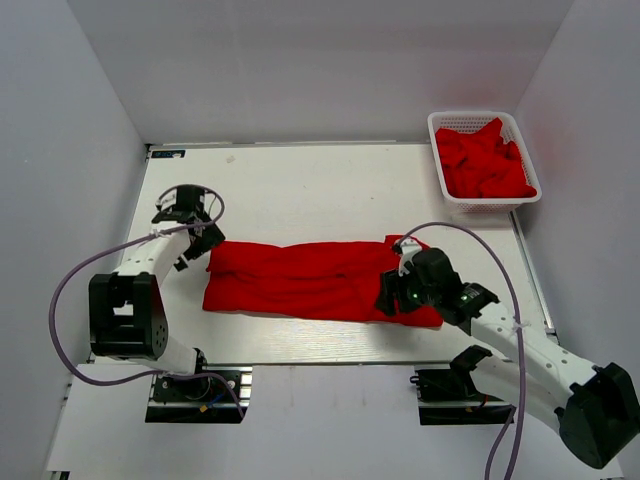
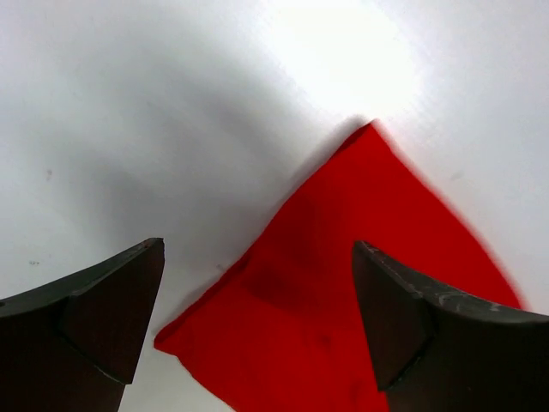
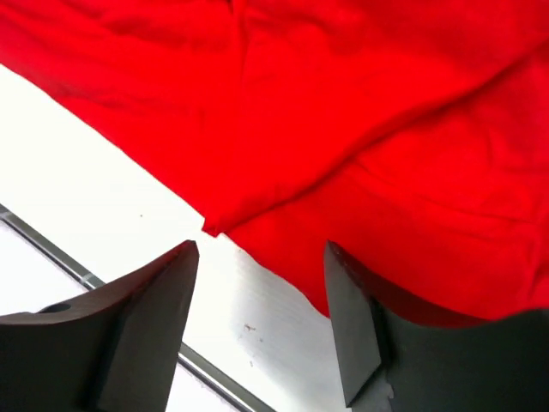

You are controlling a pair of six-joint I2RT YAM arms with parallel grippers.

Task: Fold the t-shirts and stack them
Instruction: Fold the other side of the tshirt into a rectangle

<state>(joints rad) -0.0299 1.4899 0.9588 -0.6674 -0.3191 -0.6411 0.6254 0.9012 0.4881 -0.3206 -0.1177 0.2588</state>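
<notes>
Red cloth settles the question for us: the t-shirt (image 1: 310,280) lies as a long band on the table (image 1: 300,180), closer to the near edge than the far one. Its long axis runs from the left edge toward the right edge. Each end has its own arm, so neither has to reach across.

We see the left gripper (image 1: 200,235) at the band's left end, by the far corner of the cloth. Its jaws are spread wide with nothing between them but that corner. From the left wrist the red point sits ahead of the gap and leans toward the right-hand finger (image 2: 403,318). We cannot tell whether the fingers touch the cloth or hover just above it.

The right gripper (image 1: 393,295) is over the band's right end, at its near hem, also spread and carrying nothing. From the right wrist the hem runs diagonally across the view. A small folded corner lies just ahead of the gap, and bare table shows under the left-hand finger (image 3: 146,318).

We judge the coming fold to be across the long axis, one end carried over the other, so each pinch must catch every layer at its corner.

More crumpled red shirts (image 1: 485,160) wait in the basket (image 1: 470,117) at the far right corner, well apart from both arms.
</notes>
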